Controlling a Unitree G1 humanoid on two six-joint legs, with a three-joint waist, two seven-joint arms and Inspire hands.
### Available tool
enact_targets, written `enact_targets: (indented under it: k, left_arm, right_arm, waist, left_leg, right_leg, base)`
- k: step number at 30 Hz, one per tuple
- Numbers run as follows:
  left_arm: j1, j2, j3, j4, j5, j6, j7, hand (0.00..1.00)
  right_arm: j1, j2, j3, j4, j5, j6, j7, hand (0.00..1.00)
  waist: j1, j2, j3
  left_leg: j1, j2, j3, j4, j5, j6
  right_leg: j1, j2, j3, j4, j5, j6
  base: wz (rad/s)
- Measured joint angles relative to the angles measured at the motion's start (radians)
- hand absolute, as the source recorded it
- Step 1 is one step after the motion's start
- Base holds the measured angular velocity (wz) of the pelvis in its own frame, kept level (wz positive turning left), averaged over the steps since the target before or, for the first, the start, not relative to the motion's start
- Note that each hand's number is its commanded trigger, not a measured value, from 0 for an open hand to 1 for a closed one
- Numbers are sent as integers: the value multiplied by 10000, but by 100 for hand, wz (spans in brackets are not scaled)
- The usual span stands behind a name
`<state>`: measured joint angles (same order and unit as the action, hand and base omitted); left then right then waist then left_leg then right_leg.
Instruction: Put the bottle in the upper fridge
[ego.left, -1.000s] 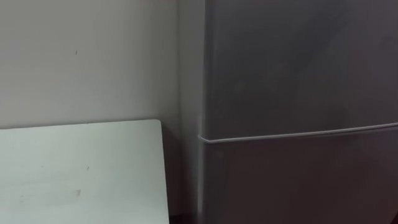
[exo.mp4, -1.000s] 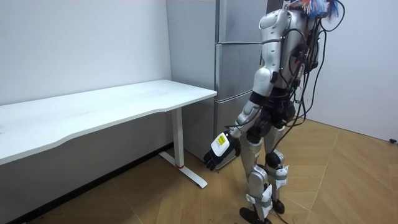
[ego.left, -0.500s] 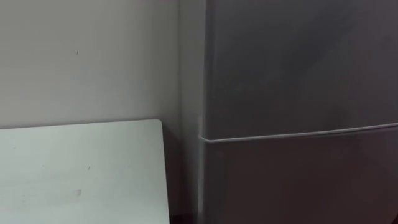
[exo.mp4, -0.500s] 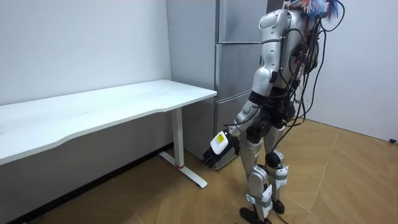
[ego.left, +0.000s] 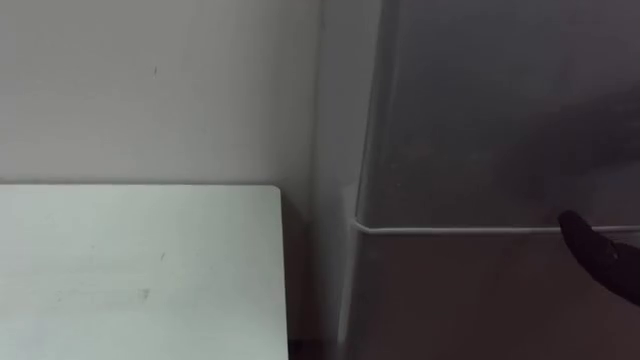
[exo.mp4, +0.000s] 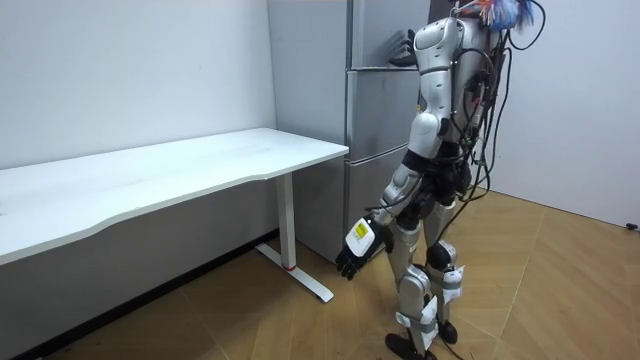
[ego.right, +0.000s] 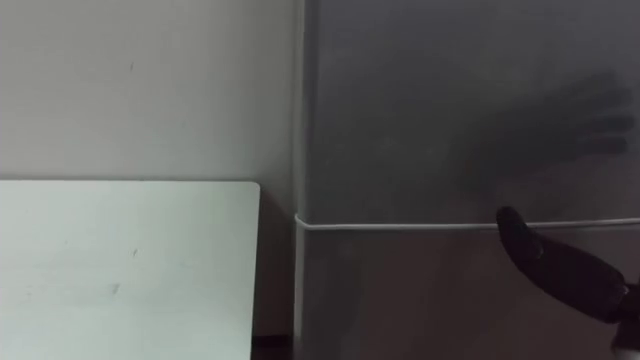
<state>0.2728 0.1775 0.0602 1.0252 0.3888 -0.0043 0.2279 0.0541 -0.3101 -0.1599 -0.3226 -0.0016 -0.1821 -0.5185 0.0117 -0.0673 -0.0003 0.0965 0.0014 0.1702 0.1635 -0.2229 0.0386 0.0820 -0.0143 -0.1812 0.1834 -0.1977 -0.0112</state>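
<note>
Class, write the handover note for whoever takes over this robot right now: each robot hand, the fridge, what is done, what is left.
Left robot hand: open, hanging by the leg, holding nothing.
Right robot hand: raised before the fridge, by the seam between its doors; grip unclear.
Done: robot stands at the fridge, beside the white table; both doors shut.
To do: find the bottle, open the upper door, put it inside.
</note>
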Motion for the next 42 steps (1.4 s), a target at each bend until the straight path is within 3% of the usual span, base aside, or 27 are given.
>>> enact_targets:
  k: [3,10,19,27,35,42]
  left_arm:
    - [97,-3,123,-328,339,169,-172,0]
    - [53,-5,149,-864,570,689,-667,0]
    - [265,-19,145,-1012,566,1090,-1094,0]
    - [263,-19,142,-1025,566,1087,-1110,0]
    - [299,9,160,-1025,562,1064,-1122,0]
    - [457,11,416,-1160,573,795,-1108,0]
  right_arm:
    - [-43,-11,-27,42,-40,91,293,0]
    - [-932,-84,-15,1482,-82,170,788,0]
    - [-1190,-215,-22,2361,-743,707,927,0]
    - [-1220,-318,42,2667,-1014,715,789,0]
    - [-1148,-351,12,2689,-837,694,726,0]
    - [-1084,-371,-1047,2688,426,764,702,0]
  waist:
    - [-23,65,37]
    - [-34,111,29]
    - [223,144,9]
    - [216,132,2]
    - [-38,24,-23]
    - [-159,6,-60]
  left_leg:
    - [6,5,-80,-10,-1,-2]
    - [24,31,-115,86,-8,-8]
    - [4,34,-154,353,-9,6]
    - [13,18,-159,383,13,23]
    - [25,18,-228,386,16,23]
    - [-74,2,-275,426,13,24]
  right_leg:
    - [46,-8,-153,11,1,-1]
    - [172,-32,-393,26,109,-29]
    - [163,-81,-234,16,173,-42]
    - [205,-81,-258,21,180,-34]
    - [279,-118,-420,18,182,-33]
    - [208,-118,-433,-42,177,-27]
  base:
    - [6]
    - [0]
    - [0]
    - [0]
    - [4]
    - [2]
